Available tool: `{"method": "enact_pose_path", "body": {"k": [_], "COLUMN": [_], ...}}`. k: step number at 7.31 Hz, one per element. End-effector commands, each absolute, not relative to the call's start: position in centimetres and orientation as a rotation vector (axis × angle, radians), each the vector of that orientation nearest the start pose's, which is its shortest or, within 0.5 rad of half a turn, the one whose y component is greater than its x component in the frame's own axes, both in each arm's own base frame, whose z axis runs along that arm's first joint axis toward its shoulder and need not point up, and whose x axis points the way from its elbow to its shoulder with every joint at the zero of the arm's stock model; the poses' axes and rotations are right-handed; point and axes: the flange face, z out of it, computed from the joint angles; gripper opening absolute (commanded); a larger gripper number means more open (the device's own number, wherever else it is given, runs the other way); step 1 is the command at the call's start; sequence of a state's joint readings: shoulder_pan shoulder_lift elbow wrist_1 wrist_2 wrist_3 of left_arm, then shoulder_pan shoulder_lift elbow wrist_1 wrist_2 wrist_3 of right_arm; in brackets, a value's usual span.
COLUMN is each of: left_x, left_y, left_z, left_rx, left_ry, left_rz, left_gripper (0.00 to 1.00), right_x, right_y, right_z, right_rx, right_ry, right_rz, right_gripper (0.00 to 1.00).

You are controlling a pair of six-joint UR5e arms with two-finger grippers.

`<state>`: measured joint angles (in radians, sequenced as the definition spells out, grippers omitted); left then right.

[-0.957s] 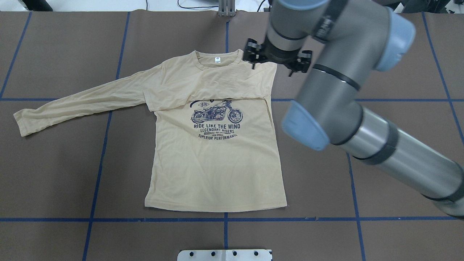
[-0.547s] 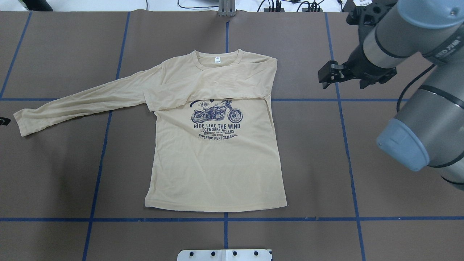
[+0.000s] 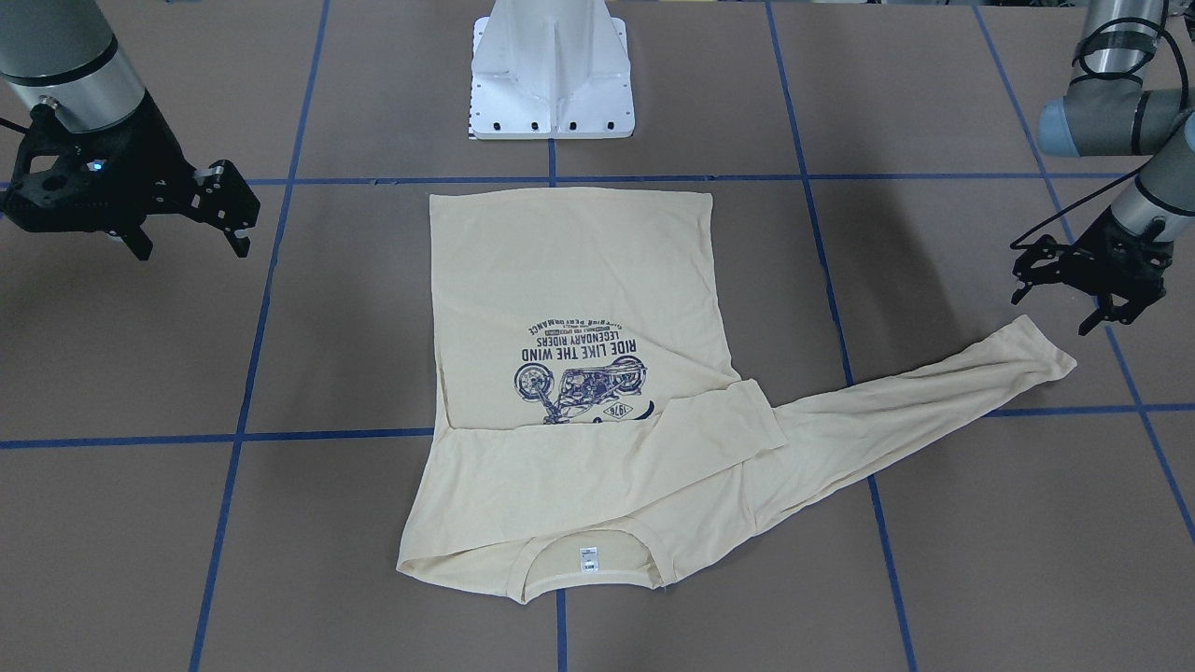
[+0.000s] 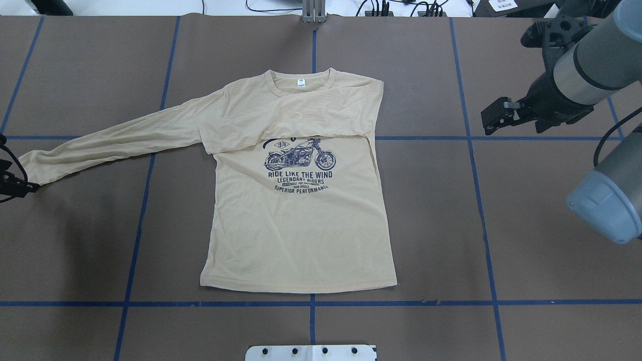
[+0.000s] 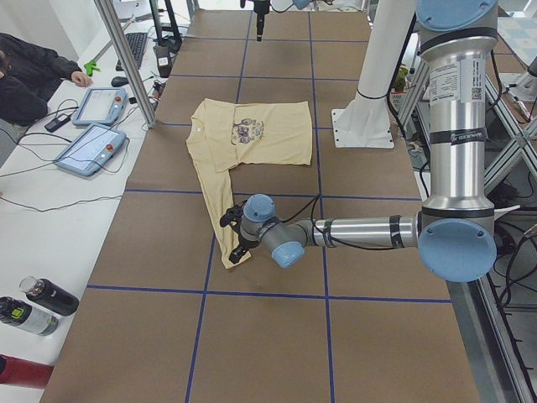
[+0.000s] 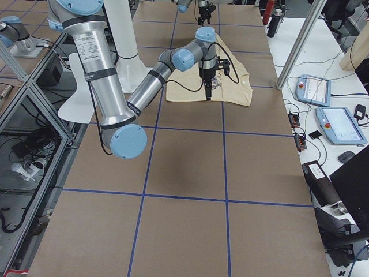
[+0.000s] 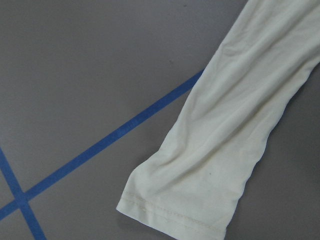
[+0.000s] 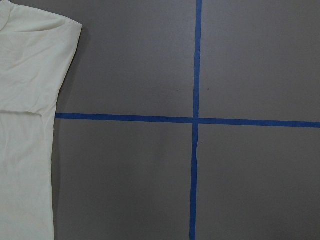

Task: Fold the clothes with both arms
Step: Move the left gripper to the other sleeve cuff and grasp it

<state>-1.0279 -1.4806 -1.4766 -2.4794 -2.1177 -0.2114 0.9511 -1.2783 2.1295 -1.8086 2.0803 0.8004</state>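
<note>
The pale yellow T-shirt (image 4: 296, 225) lies flat, print up, in the overhead view. One sleeve is folded across the chest over the top of the motorcycle print (image 4: 300, 168). The other sleeve (image 4: 115, 143) stretches out to that view's left. My left gripper (image 3: 1055, 308) is open and empty, hovering just beside the cuff (image 3: 1041, 350); the left wrist view shows that cuff (image 7: 190, 200). Only its edge shows in the overhead view (image 4: 15, 185). My right gripper (image 4: 514, 125) is open and empty, above bare table well to the right of the shirt. It also shows in the front view (image 3: 194, 250).
The table top is brown with blue tape grid lines (image 4: 476, 175). The white pedestal base (image 3: 551, 75) stands at the robot's side, behind the shirt's hem. A side table with tablets (image 5: 92, 147) and bottles (image 5: 42, 298) runs along the far edge.
My right arm swung away from the shirt's shoulder to the right, off the shirt. My left gripper came in at the left edge beside the cuff. The shirt's body lies unchanged.
</note>
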Motion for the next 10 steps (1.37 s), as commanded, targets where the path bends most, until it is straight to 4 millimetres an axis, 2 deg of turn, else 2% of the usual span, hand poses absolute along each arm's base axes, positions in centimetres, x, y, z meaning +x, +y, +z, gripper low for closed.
{"method": "enact_pose_path", "body": {"k": [1,2,4,8,9,10], "left_x": [18.49,18.53,18.54,18.64,18.64,18.63], "left_y": [-45.0,-44.93,-44.94,-45.1,-45.1,-45.09], "left_z": [66.01,66.32,66.66,66.78,66.78,66.86], "left_rx": [0.466,0.46,0.452,0.45,0.45,0.449], "left_ry": [0.733,0.732,0.729,0.728,0.728,0.728], "left_rz": [0.514,0.514,0.513,0.513,0.513,0.513], "left_gripper": [0.82,0.81,0.7,0.7,0.67,0.57], "right_x": [-22.11,-22.18,-22.19,-22.19,-22.26,-22.26], "right_y": [-46.53,-46.53,-46.53,-46.53,-46.5,-46.5], "right_z": [29.41,29.34,29.3,29.3,29.3,29.3], "right_rx": [0.131,0.13,0.131,0.131,0.131,0.131], "right_ry": [-0.784,-0.785,-0.787,-0.787,-0.787,-0.787], "right_rz": [0.01,0.014,0.016,0.016,0.015,0.015], "right_gripper": [1.0,1.0,1.0,1.0,1.0,1.0]}}
